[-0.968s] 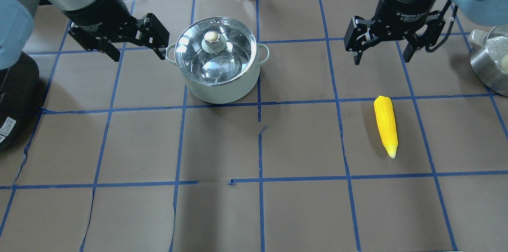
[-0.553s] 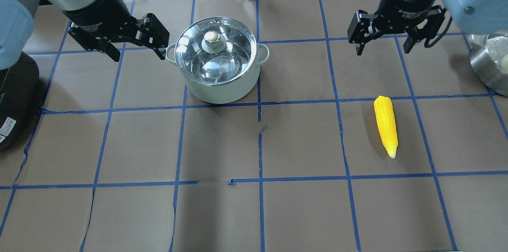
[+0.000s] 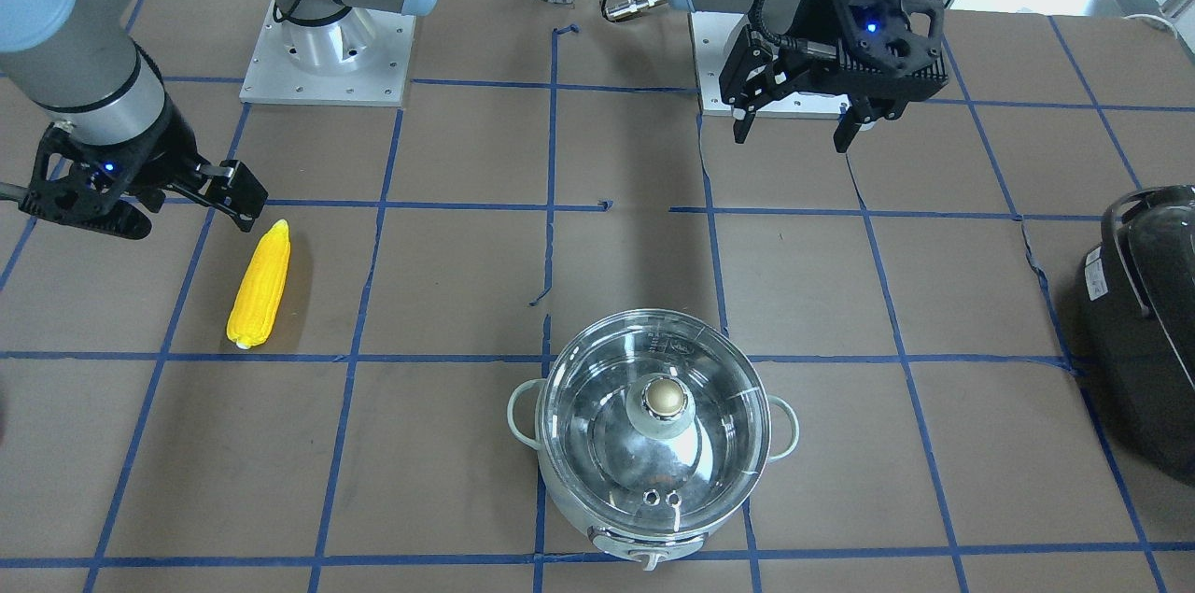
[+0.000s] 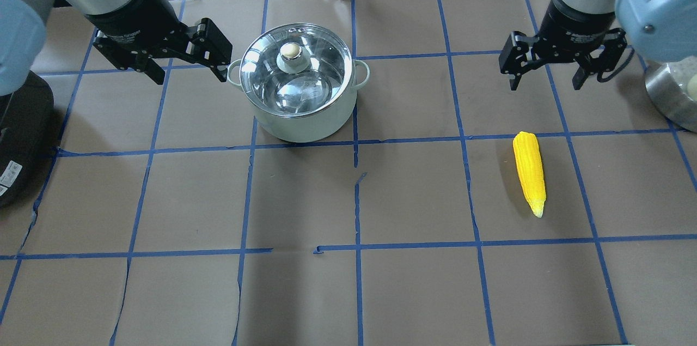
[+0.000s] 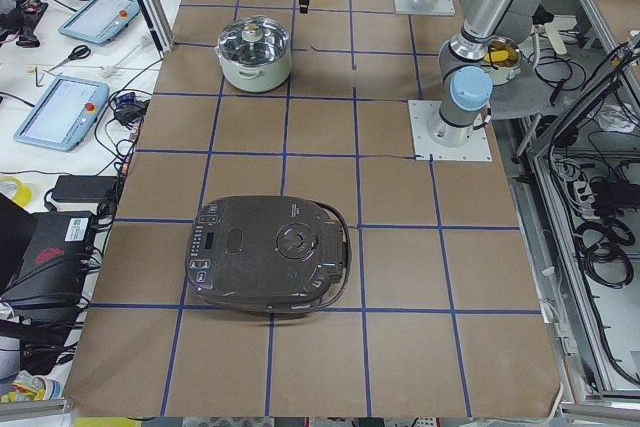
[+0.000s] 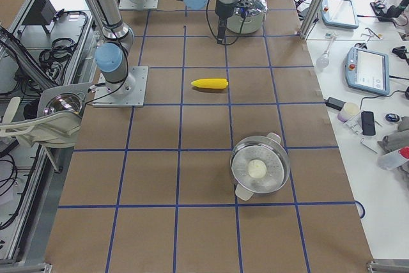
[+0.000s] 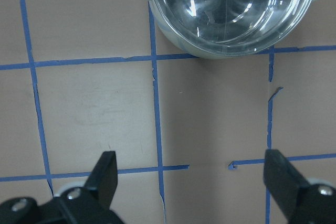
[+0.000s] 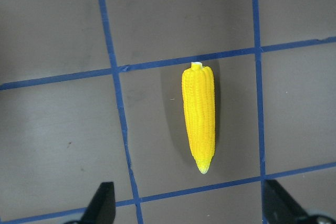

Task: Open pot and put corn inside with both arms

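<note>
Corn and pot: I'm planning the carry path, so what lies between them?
Nothing: only bare brown paper with blue tape lines between the corn and the pot, clearest in the overhead view.

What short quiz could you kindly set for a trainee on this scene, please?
1. True or false: the glass lid is off the pot.
2. Where does the corn lie? A) inside the pot; B) on the table, apart from the pot; C) held between jaws.
3. Fill in: the left gripper and the right gripper both have their jaws ____.
Key: 1 false, the lid sits on the pot; 2 B; 3 open, holding nothing.
</note>
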{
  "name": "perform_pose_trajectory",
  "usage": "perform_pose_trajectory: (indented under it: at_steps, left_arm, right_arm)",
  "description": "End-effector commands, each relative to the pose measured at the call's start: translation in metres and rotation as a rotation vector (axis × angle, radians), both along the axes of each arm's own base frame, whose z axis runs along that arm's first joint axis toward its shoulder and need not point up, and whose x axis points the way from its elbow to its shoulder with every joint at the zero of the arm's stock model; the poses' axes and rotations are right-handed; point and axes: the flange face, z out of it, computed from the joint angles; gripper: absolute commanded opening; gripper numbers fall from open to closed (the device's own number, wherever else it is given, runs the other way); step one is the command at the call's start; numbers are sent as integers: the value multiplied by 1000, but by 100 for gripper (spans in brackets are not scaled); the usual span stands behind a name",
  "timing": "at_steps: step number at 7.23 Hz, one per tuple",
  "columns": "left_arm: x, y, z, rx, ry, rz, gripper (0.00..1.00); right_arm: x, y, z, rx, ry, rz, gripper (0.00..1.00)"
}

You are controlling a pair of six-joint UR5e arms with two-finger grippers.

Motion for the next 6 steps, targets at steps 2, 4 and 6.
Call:
perform_pose_trajectory:
  at_steps: [2,4,6]
  left_arm:
    - [0,1,1,-2,-3,0,100]
    - [3,-4,-2,6,-12,4,100]
    - [3,-25,-5,22,-1,24,100]
  right_arm:
    - [-9,18,-98,17,-6,21,100]
    - [-11,10,-140,35,-7,24,100]
    - [-11,16,-167,48,-9,22,100]
